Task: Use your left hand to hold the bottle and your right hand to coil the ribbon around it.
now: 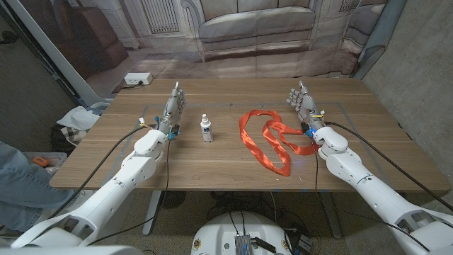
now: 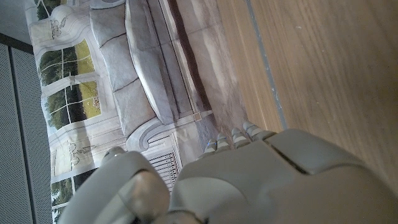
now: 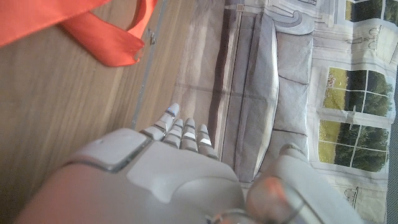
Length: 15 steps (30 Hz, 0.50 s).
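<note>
The small white bottle (image 1: 206,129) stands upright near the middle of the frame on the wooden counter (image 1: 212,166), slightly left of centre. The orange ribbon (image 1: 267,139) lies in loose loops right of centre, apart from the bottle. The left hand (image 1: 173,108) is left of the bottle, not touching it, with fingers extended and holding nothing. The right hand (image 1: 303,103) is at the right, just beside the ribbon's upper loop, fingers also extended and empty. I judge both hands are waiting on each side so that each can reach its own object; nothing is started yet. In the right wrist view only a part of the ribbon (image 3: 93,28) shows, cut off at the edge. The bottle's label is too small to read.
</note>
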{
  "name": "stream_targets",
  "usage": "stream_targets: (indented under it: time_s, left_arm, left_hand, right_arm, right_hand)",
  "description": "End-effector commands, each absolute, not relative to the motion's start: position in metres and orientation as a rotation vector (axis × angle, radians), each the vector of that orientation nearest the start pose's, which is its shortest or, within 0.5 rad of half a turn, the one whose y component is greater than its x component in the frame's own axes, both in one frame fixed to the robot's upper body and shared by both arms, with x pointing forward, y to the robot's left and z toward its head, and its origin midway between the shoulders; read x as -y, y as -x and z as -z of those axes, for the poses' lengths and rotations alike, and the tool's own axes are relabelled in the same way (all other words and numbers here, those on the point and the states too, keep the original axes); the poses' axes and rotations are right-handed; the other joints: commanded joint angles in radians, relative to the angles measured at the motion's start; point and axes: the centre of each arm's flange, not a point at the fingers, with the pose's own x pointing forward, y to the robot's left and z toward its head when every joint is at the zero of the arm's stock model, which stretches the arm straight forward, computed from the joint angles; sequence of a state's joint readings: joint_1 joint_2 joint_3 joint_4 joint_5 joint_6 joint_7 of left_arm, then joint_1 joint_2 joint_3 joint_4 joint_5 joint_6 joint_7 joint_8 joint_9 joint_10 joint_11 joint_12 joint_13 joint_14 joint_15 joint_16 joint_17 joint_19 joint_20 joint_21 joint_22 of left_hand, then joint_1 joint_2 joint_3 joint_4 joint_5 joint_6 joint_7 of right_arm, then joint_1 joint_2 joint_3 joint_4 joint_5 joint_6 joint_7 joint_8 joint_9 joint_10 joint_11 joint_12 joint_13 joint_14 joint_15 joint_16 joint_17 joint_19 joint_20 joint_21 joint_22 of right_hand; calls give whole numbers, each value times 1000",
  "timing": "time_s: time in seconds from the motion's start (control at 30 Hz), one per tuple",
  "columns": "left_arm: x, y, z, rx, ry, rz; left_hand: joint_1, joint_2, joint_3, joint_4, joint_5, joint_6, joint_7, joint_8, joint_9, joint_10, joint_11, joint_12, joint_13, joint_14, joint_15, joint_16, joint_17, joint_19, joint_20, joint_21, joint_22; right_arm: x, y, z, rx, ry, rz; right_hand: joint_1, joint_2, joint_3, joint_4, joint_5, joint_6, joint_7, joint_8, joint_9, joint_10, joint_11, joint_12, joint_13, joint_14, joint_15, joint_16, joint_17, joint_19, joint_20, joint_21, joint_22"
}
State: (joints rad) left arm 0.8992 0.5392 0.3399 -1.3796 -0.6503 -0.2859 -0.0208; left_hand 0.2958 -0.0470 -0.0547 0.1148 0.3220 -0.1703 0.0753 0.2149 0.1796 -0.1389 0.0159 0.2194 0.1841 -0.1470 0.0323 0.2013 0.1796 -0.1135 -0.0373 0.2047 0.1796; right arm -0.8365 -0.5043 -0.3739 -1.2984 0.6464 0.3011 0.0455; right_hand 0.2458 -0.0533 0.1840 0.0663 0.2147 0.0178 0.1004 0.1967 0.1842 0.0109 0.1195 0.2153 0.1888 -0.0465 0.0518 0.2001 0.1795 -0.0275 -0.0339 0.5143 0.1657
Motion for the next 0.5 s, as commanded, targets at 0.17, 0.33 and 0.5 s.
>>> stream_targets:
  time_s: [0.17,0.33,0.5]
  left_arm:
    - [-303,-620,34,598,66,144]
    - [-303,-621,32,599,30,149]
    - [-303,-620,31,597,-24,151]
  left_hand:
    - [26,13,8,-5,8,3,0,6,4,15,-2,9,1,13,-2,5,3,-5,-5,5,1]
    - [60,30,21,-21,5,17,-1,8,5,33,-6,11,1,29,-6,6,2,0,-3,4,0]
    - [109,51,40,-44,-1,38,-3,11,5,58,-10,15,2,51,-7,7,1,6,-1,3,0]
  right_arm:
    - [257,-649,31,610,-48,-270]
    - [257,-644,34,617,-51,-257]
    - [257,-639,36,624,-62,-245]
  right_hand:
    - [12,1,6,-6,2,6,0,6,2,13,2,8,1,10,4,4,2,13,-17,2,4]
    - [12,1,5,-7,1,10,-1,7,2,15,1,8,0,13,4,4,2,15,-16,0,4]
    - [13,2,5,-8,1,12,-2,7,2,18,3,9,-1,17,5,4,2,17,-15,-3,4]
